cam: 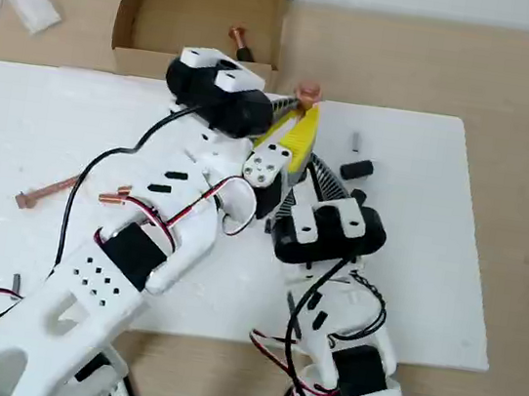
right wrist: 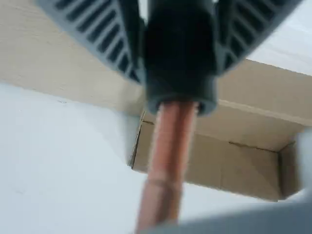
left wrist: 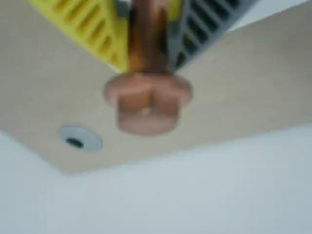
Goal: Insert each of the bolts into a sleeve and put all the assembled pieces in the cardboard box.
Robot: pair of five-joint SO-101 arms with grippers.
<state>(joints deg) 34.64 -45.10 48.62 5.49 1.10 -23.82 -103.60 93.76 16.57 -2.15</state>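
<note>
The copper bolt (cam: pixel 307 92) is clamped between the yellow and grey fingers (left wrist: pixel 92 24) of the left gripper (left wrist: pixel 148 62), which is held above the far edge of the white board (cam: pixel 411 278), just beside the near right corner of the cardboard box (cam: pixel 128 11). The shank is gripped close to the flanged head, and the head itself projects clear beyond the fingertips. A black sleeve (right wrist: pixel 180 53) is clamped squarely between the grey fingers (right wrist: pixel 92 29) of the right gripper (right wrist: pixel 180 78), with its open end protruding slightly past the tips. The bolt shank is seen emerging from that end (how far it is seated inside cannot be told). One assembled piece (cam: pixel 239 45) is lying in the box, against its near wall. Two loose bolts (cam: pixel 43 195) (cam: pixel 115 197) are lying on the board toward its left edge, and a loose sleeve (cam: pixel 356 170) is lying toward the right of the grippers, close beside the right one.
</note>
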